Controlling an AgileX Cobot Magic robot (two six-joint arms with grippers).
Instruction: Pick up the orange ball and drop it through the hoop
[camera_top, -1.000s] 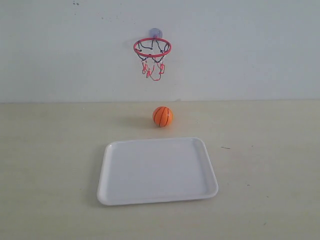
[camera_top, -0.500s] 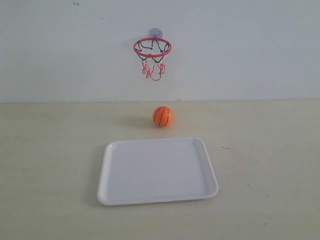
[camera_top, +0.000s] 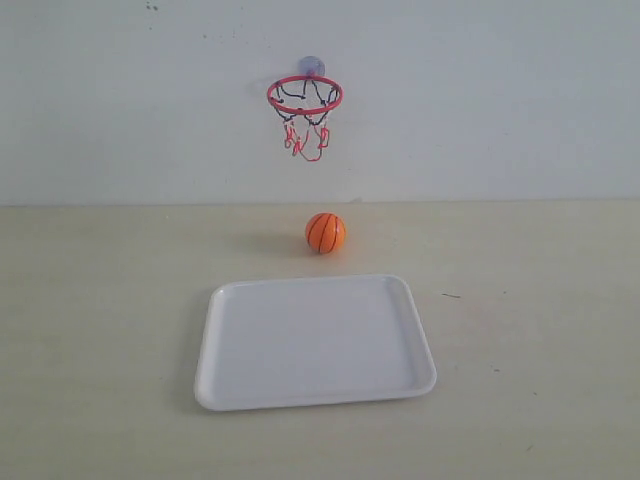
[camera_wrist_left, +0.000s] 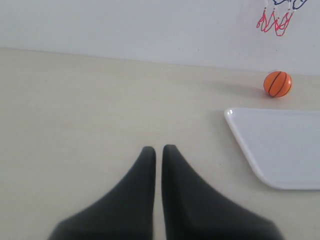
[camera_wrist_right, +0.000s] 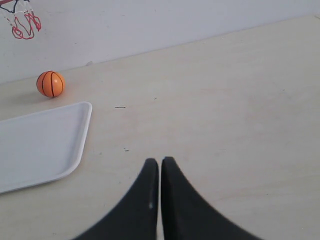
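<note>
Nothing has moved since the earlier pictures: the ball, the hoop and the tray all sit in the same spots.

The orange ball (camera_top: 325, 232) rests on the tabletop (camera_top: 100, 300). It sits just behind the far edge of the white tray (camera_top: 300, 403), near the middle of that edge, and does not touch it. The tray lies flat with nothing in it.

The hoop (camera_top: 304, 96) hangs on the pale wall (camera_top: 500, 100), almost straight above the ball and well apart from it. It has a red ring, and a red and black net hangs down from it. A small round cup (camera_top: 311, 66) holds it to the wall.

The left end effector (camera_wrist_left: 158, 150) is closed. Its two black fingers (camera_wrist_left: 142, 175) sit side by side with only a thin line between them, and they hold nothing. It is over bare tabletop, far from the ball, off to the tray's left.

The right end effector (camera_wrist_right: 160, 162) is closed too and holds nothing. It is over bare tabletop off to the tray's right, far from the ball.

Neither end effector shows in the exterior view.
</note>
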